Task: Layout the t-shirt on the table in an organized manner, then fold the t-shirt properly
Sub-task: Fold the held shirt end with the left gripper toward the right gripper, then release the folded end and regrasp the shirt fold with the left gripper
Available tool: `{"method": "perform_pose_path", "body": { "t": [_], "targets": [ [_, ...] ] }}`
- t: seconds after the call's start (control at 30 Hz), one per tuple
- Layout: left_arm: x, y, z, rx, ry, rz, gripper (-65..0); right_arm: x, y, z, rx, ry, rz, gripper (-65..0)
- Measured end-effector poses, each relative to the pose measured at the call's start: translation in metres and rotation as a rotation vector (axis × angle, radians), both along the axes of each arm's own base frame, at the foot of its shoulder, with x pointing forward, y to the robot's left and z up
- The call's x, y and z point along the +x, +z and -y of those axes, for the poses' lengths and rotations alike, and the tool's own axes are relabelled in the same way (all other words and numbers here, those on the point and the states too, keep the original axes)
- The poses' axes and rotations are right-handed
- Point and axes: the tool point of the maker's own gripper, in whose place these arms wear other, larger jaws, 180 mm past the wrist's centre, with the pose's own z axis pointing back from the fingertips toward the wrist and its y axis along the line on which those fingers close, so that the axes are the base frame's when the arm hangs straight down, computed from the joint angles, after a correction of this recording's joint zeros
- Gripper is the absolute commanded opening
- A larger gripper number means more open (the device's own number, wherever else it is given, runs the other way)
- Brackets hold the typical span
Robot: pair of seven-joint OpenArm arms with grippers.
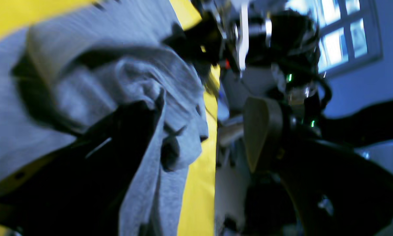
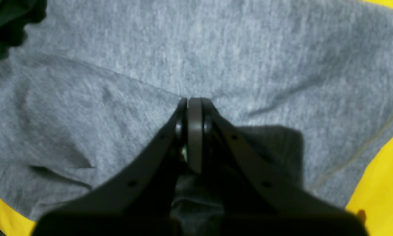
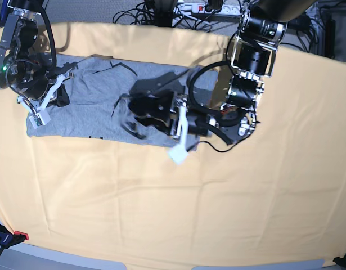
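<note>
The grey t-shirt (image 3: 94,95) lies spread on the left half of the yellow table (image 3: 218,197), with a bit of black lettering at its near edge. My right gripper (image 2: 194,100) is shut and empty above the t-shirt (image 2: 196,49). It hovers over the shirt's left side. My left gripper (image 3: 130,115) is a blur over the shirt's right part. In the left wrist view its jaws (image 1: 203,108) stand wide open, with bunched fabric (image 1: 134,75) lying against one dark finger (image 1: 124,137).
Cables and a power strip (image 3: 189,8) run along the far table edge. A red-tipped clamp (image 3: 9,236) sits at the near left corner. The left arm (image 3: 251,56) reaches in from the far right. A window (image 1: 344,36) shows in the left wrist view.
</note>
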Motion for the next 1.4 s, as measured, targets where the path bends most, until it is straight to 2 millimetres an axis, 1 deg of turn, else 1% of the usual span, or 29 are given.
{"method": "perform_pose_path", "body": {
  "t": [0.1,0.17,0.27,0.33,0.4,0.47,0.57,0.63,0.67,0.7,0.73,0.77,0.87,0.93,1.1,1.17,1.23,1.3,1.4],
  "targets": [
    [-0.020,-0.006,0.013,0.021,-0.087,0.012,-18.6,0.000,0.000,0.000,0.000,0.000,0.000,-65.0],
    [-0.031,-0.006,0.021,0.026,-0.132,0.019,-18.6,0.000,0.000,0.000,0.000,0.000,0.000,-65.0],
    [-0.040,0.004,0.036,0.003,-0.181,0.054,-18.6,0.000,0.000,0.000,0.000,0.000,0.000,-65.0],
    [-0.039,0.016,0.040,-0.022,-0.193,0.113,-18.6,0.000,0.000,0.000,0.000,0.000,0.000,-65.0],
    [-0.023,0.030,0.036,-0.036,-0.166,0.166,-18.6,0.000,0.000,0.000,0.000,0.000,0.000,-65.0],
    [0.000,0.048,0.028,-0.053,-0.109,0.217,-18.6,0.000,0.000,0.000,0.000,0.000,0.001,-65.0],
    [0.034,0.072,0.008,-0.095,0.005,0.264,-18.6,0.000,0.000,0.000,0.000,0.000,0.000,-65.0],
    [0.053,0.083,-0.009,-0.119,0.087,0.281,-19.9,0.000,0.000,0.000,0.000,0.000,0.001,-65.0],
    [0.062,0.088,-0.018,-0.130,0.127,0.287,-25.2,0.000,0.000,0.000,0.000,0.000,0.001,-65.0],
    [0.070,0.092,-0.028,-0.139,0.168,0.296,-35.4,0.000,0.000,0.000,0.000,0.000,0.001,-65.0],
    [0.077,0.094,-0.037,-0.137,0.201,0.304,-49.3,0.000,0.000,0.000,0.000,0.000,0.001,-65.0],
    [0.084,0.091,-0.046,-0.114,0.233,0.313,-64.3,0.000,0.000,0.000,0.000,0.000,0.001,-65.0],
    [0.094,0.077,-0.069,-0.028,0.292,0.307,-65.0,0.001,0.001,0.000,0.000,0.000,0.003,-65.0],
    [0.095,0.072,-0.075,-0.005,0.302,0.288,-65.0,0.002,0.001,0.000,0.000,0.000,0.006,-65.0],
    [0.096,0.052,-0.095,0.120,0.301,0.294,-65.0,0.004,0.003,0.000,0.000,0.000,0.012,-65.0],
    [0.090,0.035,-0.100,0.203,0.271,0.291,-65.0,0.004,0.003,0.000,0.000,0.000,0.012,-65.0],
    [0.080,0.015,-0.102,0.291,0.217,0.285,-65.0,0.004,0.003,0.000,0.000,0.000,0.012,-65.0],
    [0.067,-0.003,-0.099,0.357,0.152,0.277,-65.0,0.005,0.004,0.000,0.000,0.000,0.014,-65.0],
    [0.051,-0.015,-0.088,0.385,0.066,0.270,-65.0,0.006,0.005,0.000,0.004,-0.001,0.022,-65.0]
  ]
}}
